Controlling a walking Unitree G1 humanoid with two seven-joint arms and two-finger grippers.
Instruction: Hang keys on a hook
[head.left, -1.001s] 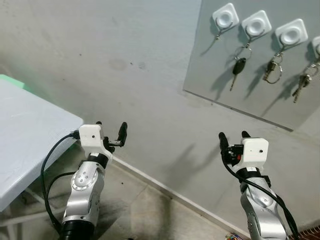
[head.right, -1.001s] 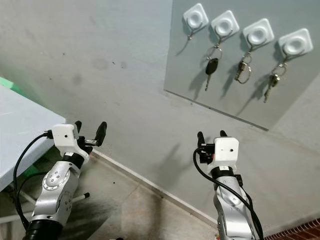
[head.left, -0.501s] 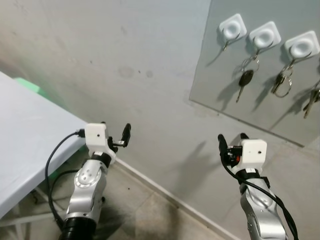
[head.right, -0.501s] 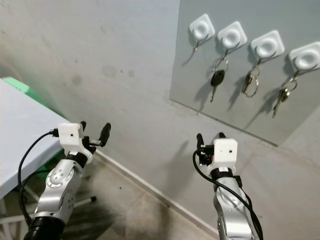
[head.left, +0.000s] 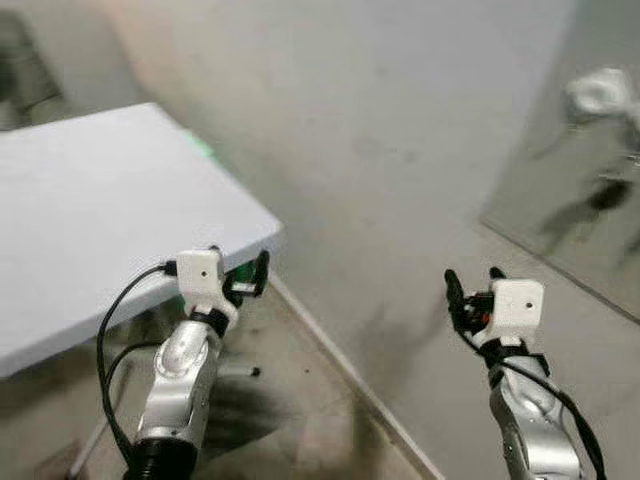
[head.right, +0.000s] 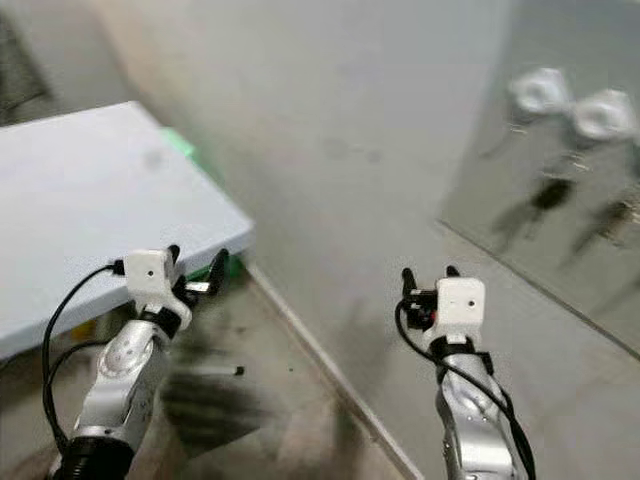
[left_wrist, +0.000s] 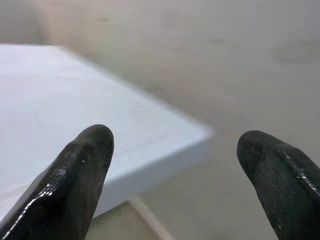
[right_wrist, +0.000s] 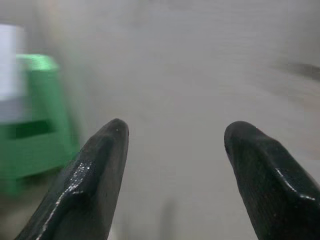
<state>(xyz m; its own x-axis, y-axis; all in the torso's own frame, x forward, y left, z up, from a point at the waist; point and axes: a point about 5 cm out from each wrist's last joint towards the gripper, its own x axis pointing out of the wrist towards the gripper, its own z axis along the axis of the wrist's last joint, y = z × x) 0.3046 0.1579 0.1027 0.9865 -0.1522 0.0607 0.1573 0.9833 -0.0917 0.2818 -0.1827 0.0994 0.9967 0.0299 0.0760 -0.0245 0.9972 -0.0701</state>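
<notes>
Big pale grey plaster wall (head.left: 400, 120) straight ahead, blurry all over, so probably mid-turn. Flat white rectangular table (head.left: 90, 230) at the left, its near corner poking toward the wall, nothing visible on the part in view. Grey metal panel (head.right: 560, 200) on the wall at the right, carrying square white hook mounts (head.right: 540, 92) along its top edge with dark smeared bunches of keys (head.right: 545, 195) hanging under them. Hard to tell which hook is free with this blur. Green plastic stool (right_wrist: 30, 130) tucked under the table's far edge.

Left gripper (head.left: 240, 272) held up just off the table corner, fingers spread wide, nothing between them. Right gripper (head.left: 470, 290) raised toward the wall, also spread wide and bare.

Best guess for the step: looking for a loose set of keys to fetch. Worth settling the head first, then scanning the whole tabletop before reaching, and keeping the left arm clear of that corner.
</notes>
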